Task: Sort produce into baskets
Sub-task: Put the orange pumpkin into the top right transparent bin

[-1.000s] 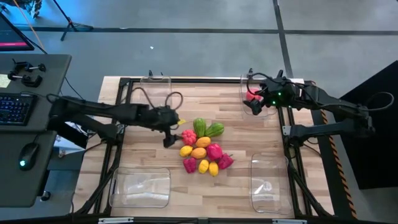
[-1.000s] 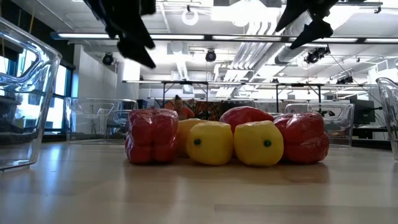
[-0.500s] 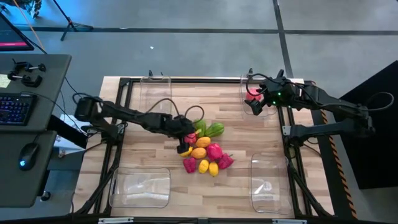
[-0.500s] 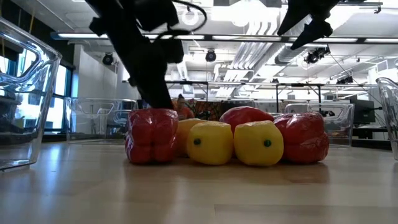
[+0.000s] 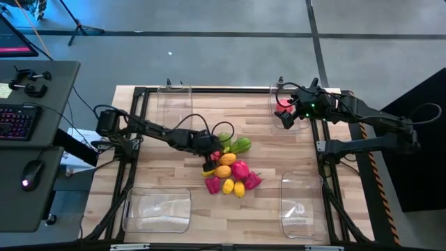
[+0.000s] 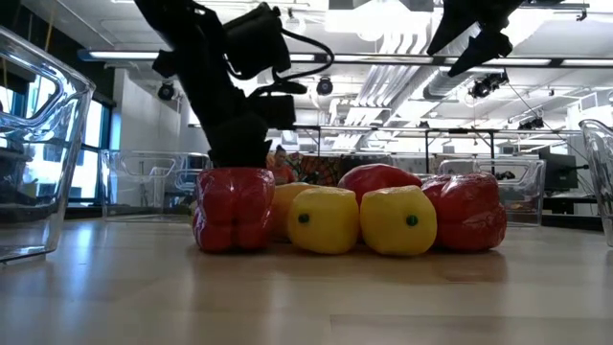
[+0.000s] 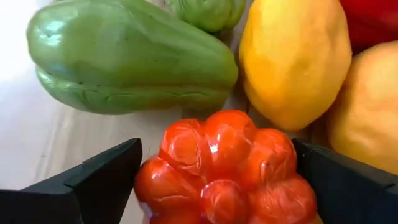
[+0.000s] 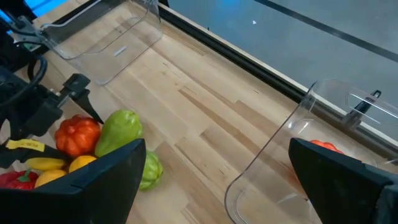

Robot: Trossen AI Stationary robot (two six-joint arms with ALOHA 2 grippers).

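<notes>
The produce lies in a pile (image 5: pixel 230 167) at the table's middle: green (image 7: pixel 130 59), orange (image 7: pixel 292 56), yellow, red and magenta pieces. My left gripper (image 5: pixel 210 159) is open and low over the pile's left side. Its fingers stand on either side of a lumpy red-orange tomato (image 7: pixel 217 168), which rests on the table beside the green piece. My right gripper (image 5: pixel 286 116) is open and empty, high above the far right clear bin (image 5: pixel 296 104). A red piece (image 8: pixel 323 146) lies in that bin. My left gripper comes at the tomato from above, slanting from the table's left. One finger (image 7: pixel 106 180) is at one side of the tomato and the other finger (image 7: pixel 342 186) is at the opposite side. I cannot tell whether they touch it. The tomato sits on the table.
Three more clear bins stand at the far left (image 5: pixel 174 101), near left (image 5: pixel 157 209) and near right (image 5: pixel 303 206). A black frame runs round the table's edges. Bare wood lies between the pile and the bins.
My left gripper has gone toward the table's right edge and down, from beside the pile's left to around the red-orange tomato. The pile has stayed in place.
</notes>
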